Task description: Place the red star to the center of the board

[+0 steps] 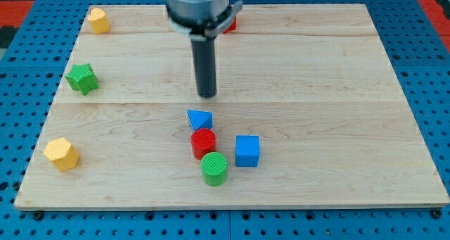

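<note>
A: Nearest the frame's bottom edge?

B: Green cylinder [214, 168], standing upright, lower centre of the table [337, 71]. Touching it just above: red cylinder [203, 142]. Blue cube [247, 150] just to the right of both, a narrow gap between. Far lower left, well apart from that cluster: a yellow block [61, 153], roughly hexagonal.

A: Next row up?

B: Blue triangular block [200, 119], directly above the red cylinder and close against it; cannot tell if they touch. My tip [207, 95] sits just above that blue block, a small gap showing, near the middle of the frame.

A: Jaws?

B: None on this arm. It ends in a straight dark rod, holding nothing and touching no block.

A: Farther back?

B: Green star-like block [82, 78] at the left edge, mid-height. A second yellow block [98, 20] in the upper left corner.

A: And the red star?

B: At the top edge, upper centre. Only a red sliver [230, 23] shows right of the arm's housing; the shape is hidden. Well apart from my tip.
</note>
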